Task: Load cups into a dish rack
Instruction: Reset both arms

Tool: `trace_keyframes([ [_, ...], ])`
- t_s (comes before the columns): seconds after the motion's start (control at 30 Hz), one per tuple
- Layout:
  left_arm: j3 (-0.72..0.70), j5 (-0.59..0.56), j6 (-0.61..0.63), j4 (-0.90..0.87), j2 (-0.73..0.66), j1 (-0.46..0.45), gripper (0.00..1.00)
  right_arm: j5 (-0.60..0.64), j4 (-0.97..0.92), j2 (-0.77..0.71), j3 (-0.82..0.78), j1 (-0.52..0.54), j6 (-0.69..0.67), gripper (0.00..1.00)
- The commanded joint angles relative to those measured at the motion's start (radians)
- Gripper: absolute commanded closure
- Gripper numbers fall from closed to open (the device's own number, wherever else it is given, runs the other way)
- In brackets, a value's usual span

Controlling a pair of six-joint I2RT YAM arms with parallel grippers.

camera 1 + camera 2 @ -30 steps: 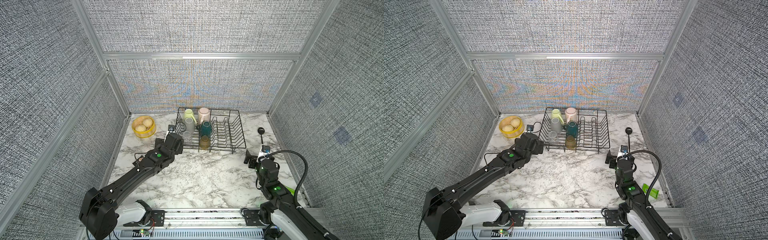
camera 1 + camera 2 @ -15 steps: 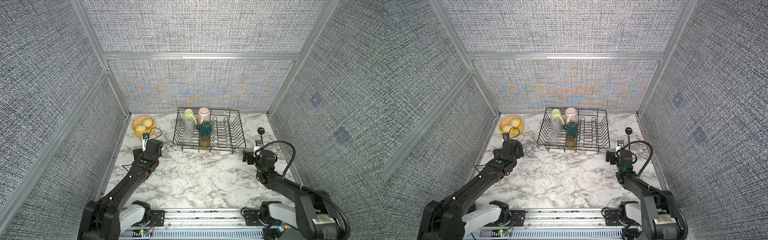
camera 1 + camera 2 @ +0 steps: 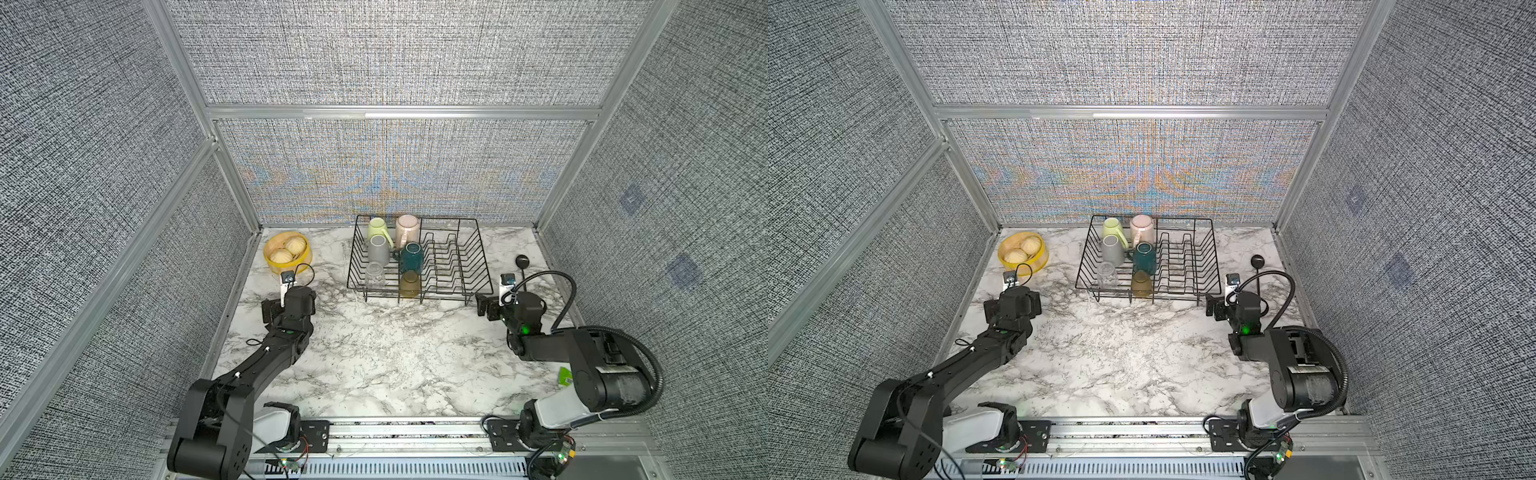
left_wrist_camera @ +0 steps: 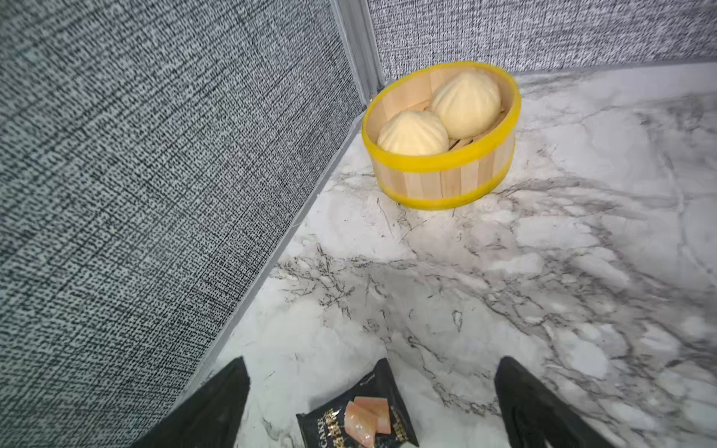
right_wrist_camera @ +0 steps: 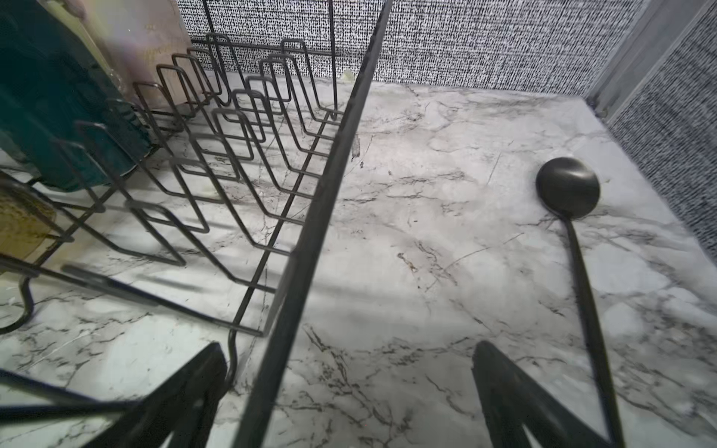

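The black wire dish rack point(image 3: 482, 266) stands at the back of the marble table. In its left half stand the cups: a light green mug point(image 3: 377, 227), a pale pink mug point(image 3: 406, 230), a grey mug point(image 3: 378, 250), a dark teal mug point(image 3: 412, 257), a clear glass point(image 3: 375, 274) and an amber tumbler point(image 3: 410, 284). My left gripper point(image 4: 371, 360) is open and empty, left of the rack near the side wall. My right gripper point(image 5: 348, 345) is open at the rack's near right corner. The rack's rim wire point(image 5: 310, 240) crosses between its fingers, ungripped.
A yellow steamer basket point(image 3: 272, 259) with two buns sits in the back left corner. A black snack packet point(image 4: 361, 411) lies under my left gripper. A black ladle point(image 5: 568, 186) lies right of the rack. Fabric walls close in three sides.
My left gripper drew away from the rack's left side, toward the left wall and the front. My right gripper stayed near the rack's corner while its arm folded down and back.
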Motion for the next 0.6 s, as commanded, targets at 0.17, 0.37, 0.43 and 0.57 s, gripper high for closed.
trace_keyframes([
  [0.17, -0.009, 0.152, 0.065, 0.329, 0.102, 0.044, 0.0, 0.038, -0.02, 0.003, 0.033, 0.001, 0.015, 0.01],
  [0.37, 0.01, 0.192, 0.069, 0.392, 0.198, 0.07, 0.0, 0.039, -0.021, 0.004, 0.034, 0.001, 0.014, 0.01],
  [0.43, 0.016, 0.215, 0.062, 0.38, 0.2, 0.082, 0.0, 0.039, -0.021, 0.003, 0.035, 0.001, 0.013, 0.01],
  [0.57, 0.027, 0.228, 0.06, 0.365, 0.206, 0.088, 0.01, 0.04, -0.021, 0.004, 0.035, 0.001, 0.013, 0.01],
])
